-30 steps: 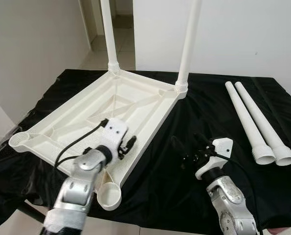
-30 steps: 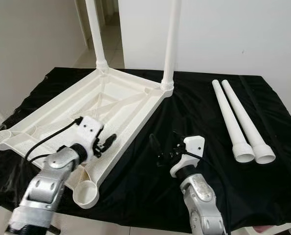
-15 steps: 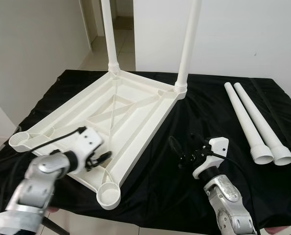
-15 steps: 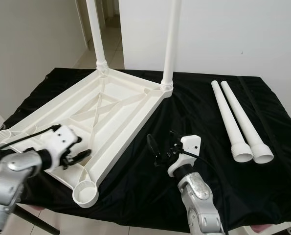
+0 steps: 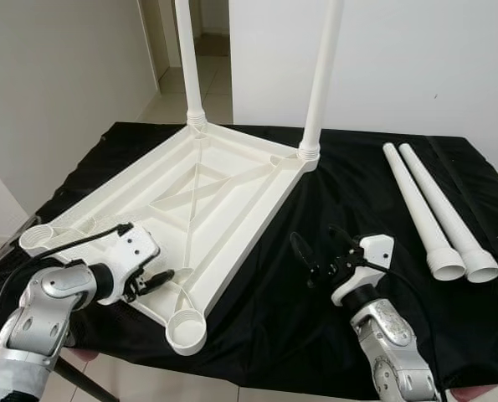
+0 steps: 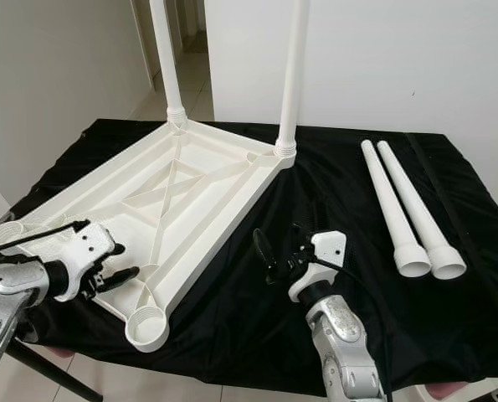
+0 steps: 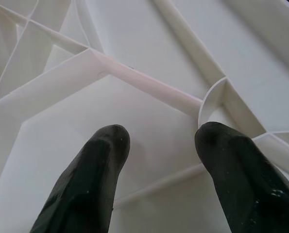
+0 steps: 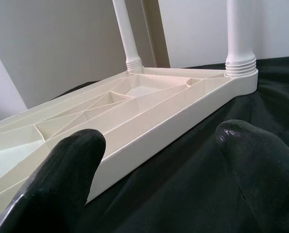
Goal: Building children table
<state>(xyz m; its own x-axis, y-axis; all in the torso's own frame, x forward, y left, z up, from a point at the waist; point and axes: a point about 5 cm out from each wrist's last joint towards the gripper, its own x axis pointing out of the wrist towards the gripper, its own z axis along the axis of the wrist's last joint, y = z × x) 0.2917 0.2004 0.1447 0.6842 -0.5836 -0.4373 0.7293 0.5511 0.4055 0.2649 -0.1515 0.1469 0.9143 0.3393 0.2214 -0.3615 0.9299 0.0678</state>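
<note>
The left hand point(image 5: 159, 277) is open over the near corner of the upturned white tabletop point(image 5: 223, 188) and holds nothing. The right hand point(image 5: 320, 255) is wide open above the black counter point(image 5: 315, 318), also empty. Two legs point(image 5: 326, 67) stand in the tabletop's far corners; two loose legs point(image 5: 433, 209) lie on the right.

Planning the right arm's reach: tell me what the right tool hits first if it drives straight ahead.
Likely the long side rail of the upturned tabletop; the right tool, open, points at it across black cloth. Depth is uncertain.
</note>
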